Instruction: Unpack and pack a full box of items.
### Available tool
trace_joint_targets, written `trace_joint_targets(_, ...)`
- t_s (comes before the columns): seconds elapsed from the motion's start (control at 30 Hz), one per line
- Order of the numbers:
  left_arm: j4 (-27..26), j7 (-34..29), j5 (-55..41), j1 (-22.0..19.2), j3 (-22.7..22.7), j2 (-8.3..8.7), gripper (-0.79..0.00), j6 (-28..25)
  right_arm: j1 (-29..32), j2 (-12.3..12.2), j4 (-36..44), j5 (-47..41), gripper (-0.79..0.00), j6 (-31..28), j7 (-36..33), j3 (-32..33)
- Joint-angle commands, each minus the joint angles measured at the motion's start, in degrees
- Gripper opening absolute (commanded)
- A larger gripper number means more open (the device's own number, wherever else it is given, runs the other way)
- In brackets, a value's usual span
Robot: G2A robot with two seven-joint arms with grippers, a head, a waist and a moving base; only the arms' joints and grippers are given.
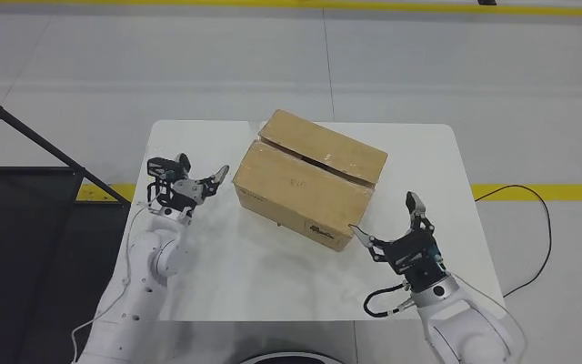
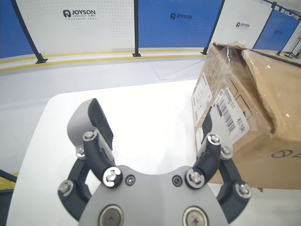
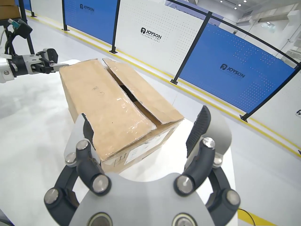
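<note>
arms (image 1: pixel 150 264): white | left gripper (image 2: pixel 151 116), right gripper (image 3: pixel 144 116): silver, black ribbed pads (image 2: pixel 101 121) | cable (image 1: pixel 366 303): probably black

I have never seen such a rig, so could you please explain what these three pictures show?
This is a two-armed robot at a white table. One picture looks down from above its arms. The other two come from cameras on each wrist, so each shows its own gripper close up. On the table lies a brown cardboard box, its top flaps nearly shut with a narrow gap. The left gripper sits beside one end of the box, the right gripper by a near corner. Both are open and hold nothing.
</note>
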State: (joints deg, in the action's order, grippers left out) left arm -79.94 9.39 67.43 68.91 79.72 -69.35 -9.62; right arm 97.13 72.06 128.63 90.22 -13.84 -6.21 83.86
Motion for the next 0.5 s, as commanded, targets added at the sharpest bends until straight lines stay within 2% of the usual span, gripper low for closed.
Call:
trace_joint_targets(0.0, 2.4, 0.2, 1.1, -1.9, -1.5, -0.22, 0.000, -0.7, -0.5, 0.2, -1.0, -3.6, 0.000, 2.1, -0.5, 0.6)
trace_joint_targets(0.2, 5.6, 1.7, 2.3, -3.9, -3.5, -0.54, 0.000, -3.3, -1.9, 0.3, -3.1, -11.7, 0.000, 3.1, -1.5, 2.8)
trace_joint_targets(0.47, 5.2, 3.4, 2.0, -2.4, -3.6, -0.39, 0.000, -8.4, -3.3, 0.3, -5.3, -17.4, 0.000, 1.8, -1.0, 4.4)
